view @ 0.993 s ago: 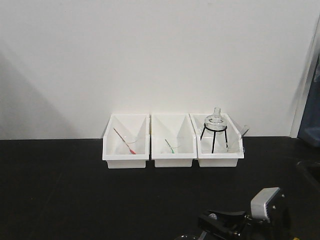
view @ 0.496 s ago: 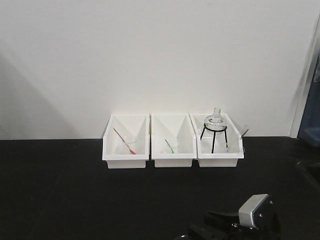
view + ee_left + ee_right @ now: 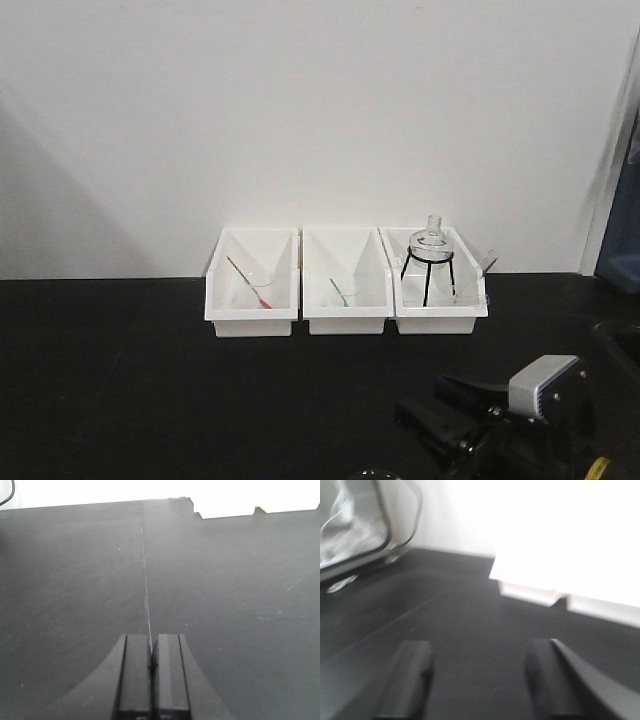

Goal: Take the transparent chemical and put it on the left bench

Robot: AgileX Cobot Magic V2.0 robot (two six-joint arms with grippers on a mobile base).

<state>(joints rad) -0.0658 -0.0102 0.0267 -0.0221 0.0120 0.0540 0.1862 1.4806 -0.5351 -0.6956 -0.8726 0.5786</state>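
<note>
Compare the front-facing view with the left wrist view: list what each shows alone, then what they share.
Front view only: a round flask on a black tripod in the rightmost of three white bins, droppers in the other two, and the right claw, open, low at the right.

Left wrist view only: the left claw, shut, empty, over a thin seam.

Both: the black bench and white bins against the wall.
</note>
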